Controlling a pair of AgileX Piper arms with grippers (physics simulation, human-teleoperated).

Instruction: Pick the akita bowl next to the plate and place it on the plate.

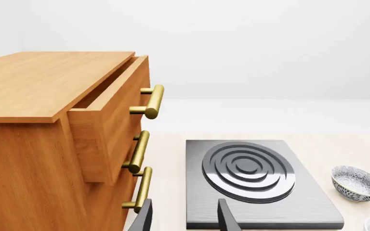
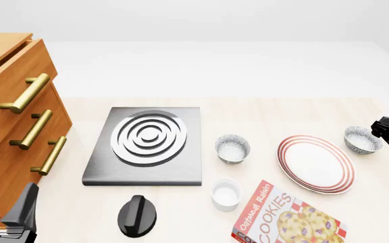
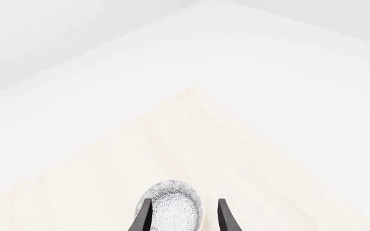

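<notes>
The plate, white with red rings, lies right of centre on the table. One akita bowl sits just beyond the plate's right rim; a second one like it stands off its left side. My right gripper hovers at the right-hand bowl, slightly right of it. In the right wrist view this gripper is open, and the speckled bowl lies below and between its fingers, partly behind one. My left gripper stands open at the near left corner, holding nothing.
A wooden drawer cabinet with brass handles and its top drawer pulled out fills the left. A grey stove plate lies mid-table, with a black knob, a plain white cup and a cookie box along the near edge.
</notes>
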